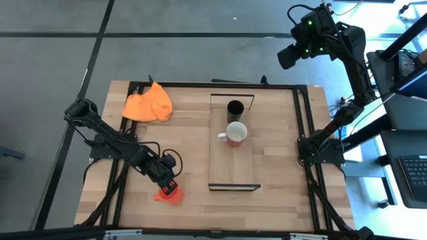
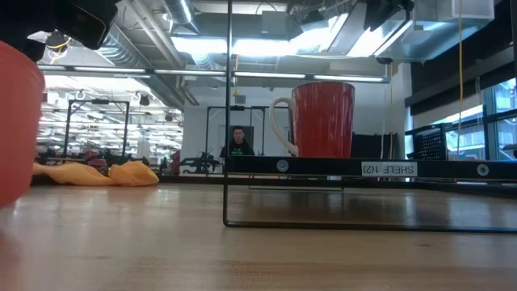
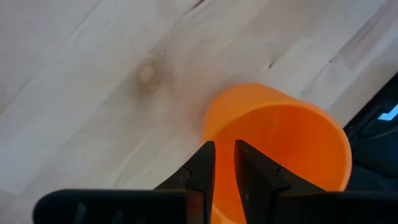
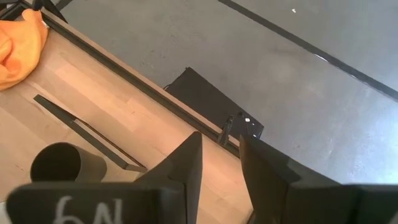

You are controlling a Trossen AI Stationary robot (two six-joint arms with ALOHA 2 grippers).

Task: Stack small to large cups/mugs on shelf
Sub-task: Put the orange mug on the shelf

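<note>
The small orange mug (image 1: 169, 195) hangs just above the table near its near left corner, and my left gripper (image 3: 225, 163) is shut on it from above. In the low view the orange mug (image 2: 14, 121) fills the left edge; its handle is hidden. The red mug (image 1: 235, 133) with white inside and the black mug (image 1: 235, 108) stand on the far half of the light-wood shelf (image 1: 233, 170), the black one farther back. My right gripper (image 4: 221, 165) hangs open, high beyond the table's far right corner, touching nothing. My left gripper pinches the orange mug's rim wall (image 3: 225, 138) between its two fingers, one finger (image 3: 204, 163) outside the wall and the other finger (image 3: 252, 167) inside the hollow. The fingers come from above, slanting down. The mug's base is just clear of the table.
An orange cloth (image 1: 148, 105) lies crumpled at the table's far left corner. The shelf's thin black end frames (image 2: 227, 113) rise at its near and far short ends. The shelf's near half is bare wood. A person (image 2: 237, 141) stands far off in the room.
</note>
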